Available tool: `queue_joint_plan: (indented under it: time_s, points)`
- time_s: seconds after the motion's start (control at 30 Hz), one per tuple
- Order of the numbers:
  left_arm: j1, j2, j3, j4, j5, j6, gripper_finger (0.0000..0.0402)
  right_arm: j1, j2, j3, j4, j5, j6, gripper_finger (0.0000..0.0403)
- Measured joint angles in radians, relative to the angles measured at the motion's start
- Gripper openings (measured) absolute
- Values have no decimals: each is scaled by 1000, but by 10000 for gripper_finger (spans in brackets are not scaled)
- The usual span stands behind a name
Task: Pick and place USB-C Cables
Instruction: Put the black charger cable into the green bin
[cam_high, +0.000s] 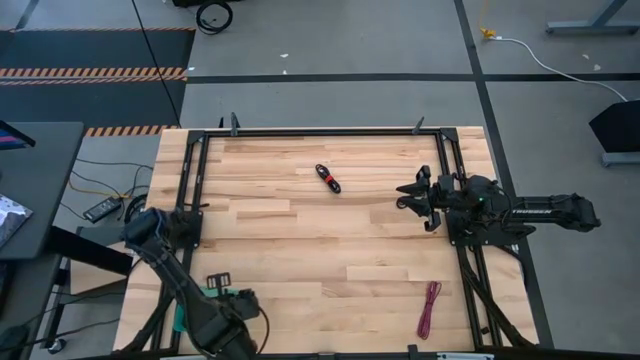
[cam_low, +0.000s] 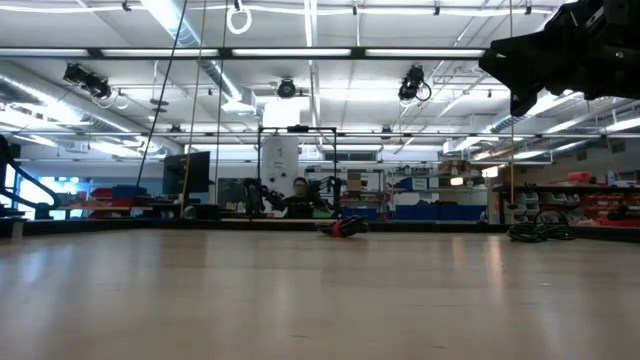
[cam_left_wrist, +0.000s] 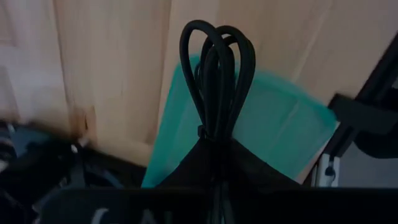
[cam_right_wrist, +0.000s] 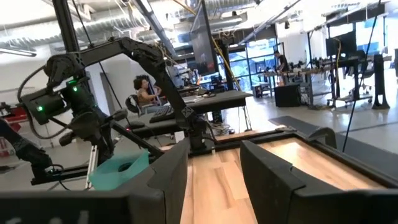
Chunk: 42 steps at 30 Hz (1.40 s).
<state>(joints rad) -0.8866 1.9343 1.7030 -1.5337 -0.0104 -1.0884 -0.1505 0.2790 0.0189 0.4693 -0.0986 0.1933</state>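
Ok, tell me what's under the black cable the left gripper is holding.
The teal tray lies under the black cable in the left gripper. The cable covers part of the tray.

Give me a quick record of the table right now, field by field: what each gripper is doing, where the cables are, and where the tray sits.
left gripper: shut on black cable, over the teal tray
right gripper: open, empty, raised at the table's right side
black-and-red cable: lying mid-table, toward the far edge
magenta-red cable: lying near the front right edge
teal tray: at the table's front left corner
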Motion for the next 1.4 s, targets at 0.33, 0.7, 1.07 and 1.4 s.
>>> queue_joint_plan:
  time_s: [0.33, 0.7, 1.07, 1.4]
  points:
    - [-32, 1, -151, 87, 142, -27, 39, 0, 0, 0, -17, 0, 14, 155]
    - [-3, 1, -224, 91, 120, -78, 146, 0, 2, 0, -40, 0, 49, 155]
    - [56, 1, -224, 149, 127, -27, 197, 0, 2, 0, -45, 0, 48, 155]
    - [123, 1, -124, -6, 50, 84, 175, 0, 2, 0, -45, 0, 41, 155]
